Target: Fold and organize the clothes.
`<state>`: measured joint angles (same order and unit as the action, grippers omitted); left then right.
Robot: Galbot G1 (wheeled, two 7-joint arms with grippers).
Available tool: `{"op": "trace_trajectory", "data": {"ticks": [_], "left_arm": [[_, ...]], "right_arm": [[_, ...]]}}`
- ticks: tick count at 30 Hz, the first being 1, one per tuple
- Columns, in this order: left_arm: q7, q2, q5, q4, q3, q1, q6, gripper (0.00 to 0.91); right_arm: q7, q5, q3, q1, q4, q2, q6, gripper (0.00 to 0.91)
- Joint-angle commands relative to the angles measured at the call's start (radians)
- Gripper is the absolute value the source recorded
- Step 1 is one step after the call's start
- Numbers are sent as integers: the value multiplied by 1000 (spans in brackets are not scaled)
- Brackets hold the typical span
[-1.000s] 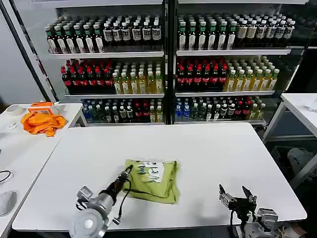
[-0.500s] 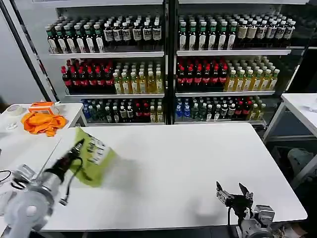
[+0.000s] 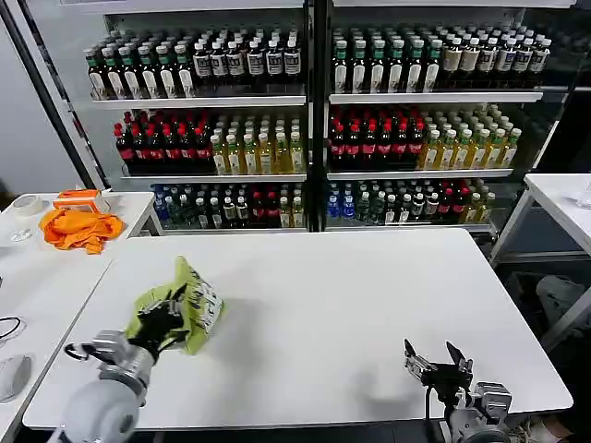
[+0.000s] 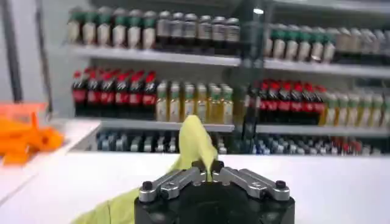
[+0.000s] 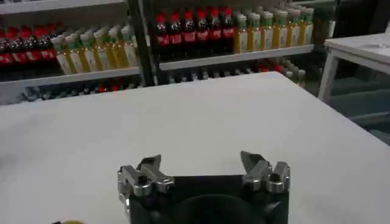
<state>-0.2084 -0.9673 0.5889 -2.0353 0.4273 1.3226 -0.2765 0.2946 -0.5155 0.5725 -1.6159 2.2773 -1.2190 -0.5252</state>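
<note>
The clothes are one folded lime yellow-green T-shirt with a white printed patch, held up over the left part of the white table. My left gripper is shut on its edge; in the left wrist view the cloth rises from between the closed fingertips of the left gripper. My right gripper hovers open near the table's front right edge, and in the right wrist view the right gripper has nothing between its fingers.
An orange cloth and an orange box lie on a side table at the left. Shelves of bottles stand behind. Another white table is at the far right.
The left gripper carried the shirt from the table's front middle up and to the left, then came back a little rightward and lower. The right gripper stayed in place.
</note>
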Motion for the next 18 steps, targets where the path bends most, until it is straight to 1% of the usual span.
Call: {"op": "trace_trajectory", "data": {"ticks": [1, 6, 11, 12, 13, 14, 15, 16, 17, 18], "left_arm": [[20, -24, -353, -90, -287, -30, 14, 50], [3, -58, -341, -85, -355, -54, -39, 50], [-61, -126, -401, 8, -438, -100, -129, 50], [-65, -137, -400, 19, -451, -107, -134, 71], [-70, -154, -395, 48, -475, -120, -141, 111], [-74, -174, -385, 63, -495, -135, -138, 262], [-81, -186, -378, 70, -509, -144, -135, 282], [-92, -216, -353, 83, -533, -166, -126, 312], [-93, -239, -334, 91, -550, -185, -120, 322], [-92, -250, -327, 98, -553, -196, -116, 353]], "right_arm": [[-1, -14, 32, -11, 1, 14, 1, 907], [-2, -18, 36, -6, -4, 18, 1, 907], [-2, -18, 35, 0, -10, 16, 0, 907], [-1, -17, 34, 1, -10, 16, 0, 907], [-2, -17, 33, 4, -10, 15, 0, 907], [-3, -18, 32, 5, -9, 14, 0, 907], [-4, -18, 31, 8, -9, 14, -1, 907], [-4, -17, 28, 11, -6, 13, -3, 907], [-4, -18, 25, 14, -5, 12, -5, 907], [-5, -17, 25, 16, -5, 11, -5, 907]]}}
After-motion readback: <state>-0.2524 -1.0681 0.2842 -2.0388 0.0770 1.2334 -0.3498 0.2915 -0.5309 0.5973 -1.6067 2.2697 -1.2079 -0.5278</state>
